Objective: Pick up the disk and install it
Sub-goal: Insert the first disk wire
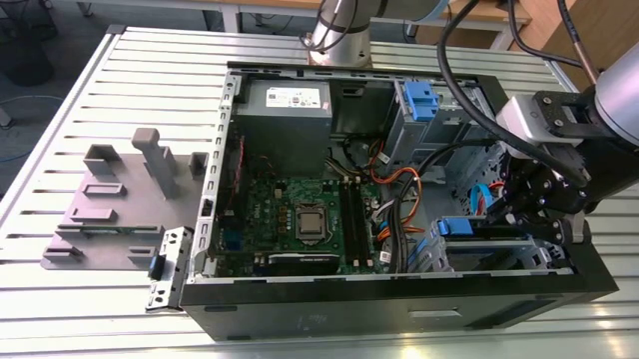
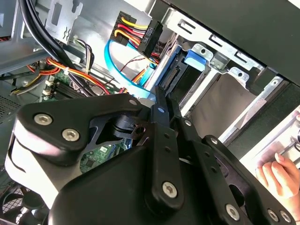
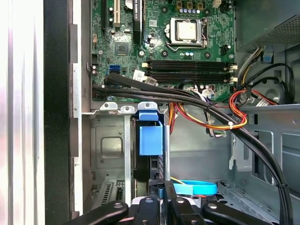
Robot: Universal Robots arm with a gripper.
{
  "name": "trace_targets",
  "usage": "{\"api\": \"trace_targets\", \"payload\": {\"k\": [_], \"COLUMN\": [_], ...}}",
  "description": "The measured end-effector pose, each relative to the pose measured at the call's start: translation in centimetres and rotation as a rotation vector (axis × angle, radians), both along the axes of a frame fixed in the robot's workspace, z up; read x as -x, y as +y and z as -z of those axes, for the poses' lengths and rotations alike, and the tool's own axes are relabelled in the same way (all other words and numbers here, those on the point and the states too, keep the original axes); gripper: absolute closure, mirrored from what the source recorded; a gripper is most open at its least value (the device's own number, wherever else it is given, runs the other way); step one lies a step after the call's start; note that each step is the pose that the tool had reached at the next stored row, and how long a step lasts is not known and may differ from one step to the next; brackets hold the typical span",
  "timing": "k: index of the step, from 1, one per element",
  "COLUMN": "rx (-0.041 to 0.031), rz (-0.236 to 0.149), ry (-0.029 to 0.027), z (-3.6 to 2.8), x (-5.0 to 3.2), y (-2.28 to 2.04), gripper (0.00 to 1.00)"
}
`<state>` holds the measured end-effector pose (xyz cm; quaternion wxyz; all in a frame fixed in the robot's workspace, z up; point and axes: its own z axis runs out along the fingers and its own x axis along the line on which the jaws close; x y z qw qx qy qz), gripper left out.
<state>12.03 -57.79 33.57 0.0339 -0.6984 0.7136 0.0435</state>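
Task looks near its end, as a judgement: the disk (image 3: pixel 151 136) stands edge-on inside the drive bay (image 3: pixel 110 145) at the front corner of the open computer case (image 1: pixel 399 299), its blue bracket tab (image 1: pixel 456 226) showing at the bay mouth in the exterior view, near the exterior view's right. Whether it is fully seated cannot be told; some of its body still seems to stick out toward the gripper (image 3: pixel 160 202). The gripper sits right at the disk's outer edge, fingers narrow and close together on either side of that thin edge in both wrist views; it appears pinched on the disk, though actual contact is hidden. What is left, judging by this: final push home and release. Contents of the case: motherboard (image 1: pixel 299 217) with CPU in its socket in the middle, grey power supply (image 1: pixel 289 101) at the back corner, a taller drive cage with a blue latch (image 1: pixel 420 101) along the back edge, and bundles of black, orange and yellow cables (image 3: pixel 206 112) crossing just above the bay. A blue data cable (image 2: pixel 117 63) loops beside the bay. A person's hand (image 2: pixel 281 176) rests just outside the case wall in the second wrist view. A grey fixture plate (image 1: pixel 110 209) lies on the slatted table (image 1: pixel 80 314) beside the case, with a loose metal bracket (image 1: pixel 164 265) leaning at the case corner.
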Motion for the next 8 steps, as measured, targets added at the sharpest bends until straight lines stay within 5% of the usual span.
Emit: {"api": "trace_targets", "payload": {"k": [8], "rx": [-0.0001], "rz": [0.000], "ry": [0.0000], "z": [0.24], "x": [0.00], "y": [0.00], "gripper": [0.84]}}
